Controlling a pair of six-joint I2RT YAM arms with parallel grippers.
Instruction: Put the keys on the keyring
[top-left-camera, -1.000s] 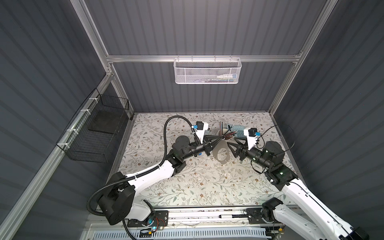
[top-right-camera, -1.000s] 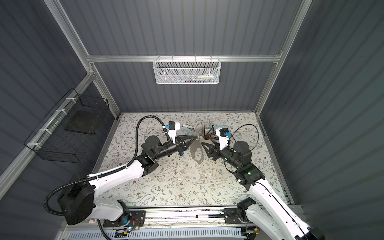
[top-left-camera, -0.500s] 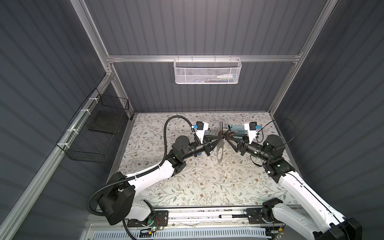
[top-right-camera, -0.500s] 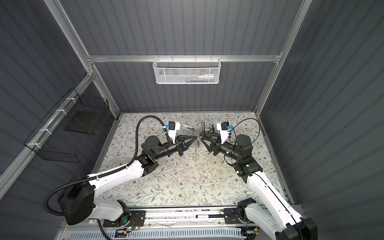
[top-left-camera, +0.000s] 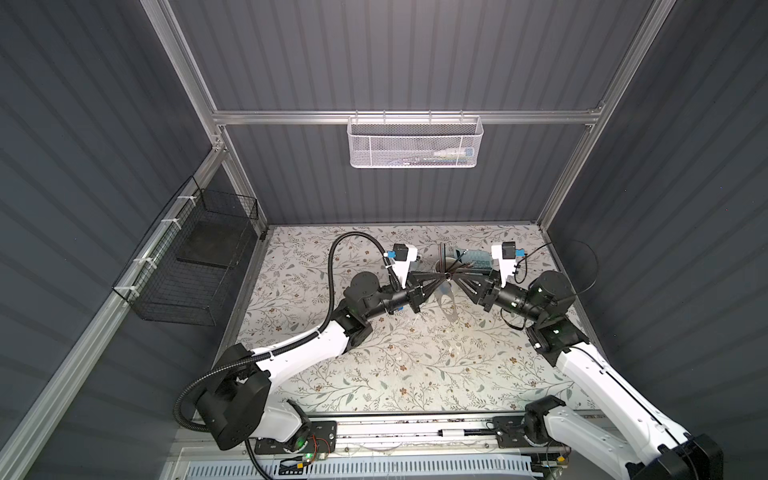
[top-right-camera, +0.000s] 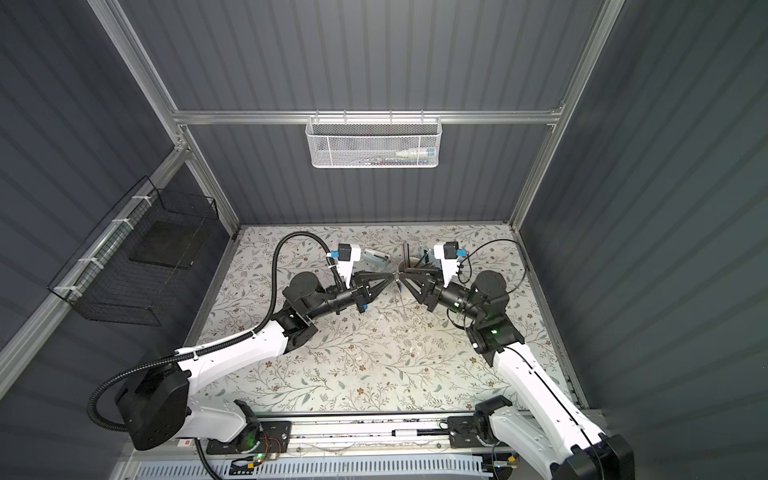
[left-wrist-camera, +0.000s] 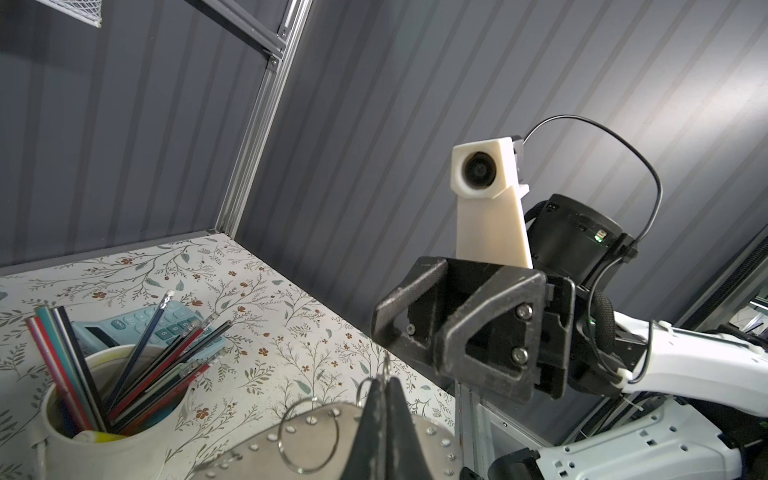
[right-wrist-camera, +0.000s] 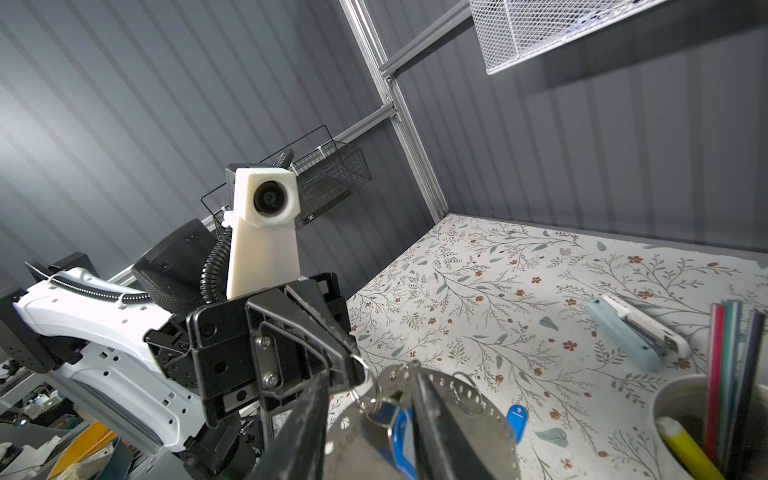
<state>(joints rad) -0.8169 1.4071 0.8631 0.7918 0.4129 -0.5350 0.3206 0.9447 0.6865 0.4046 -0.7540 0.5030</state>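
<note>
Now the left end effector (left-wrist-camera: 380, 388) is clamped on the keyring (right-wrist-camera: 486, 432), held up over the 12 o'clock side of the desk (right-wrist-camera: 540, 270), while the right end effector (right-wrist-camera: 370, 399) has its jaws apart astride a blue-tagged key (right-wrist-camera: 401, 428) dangling there. A skewed pinch could twist the keyring loose or drop the key.

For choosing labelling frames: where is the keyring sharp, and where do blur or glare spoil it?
In a top view the keyring is tiny and faint against the patterned table; left wrist view: its studs are sharp, the left gripper covers part; right wrist view: soft sheen on it, the right gripper is dark and blurred.
</note>
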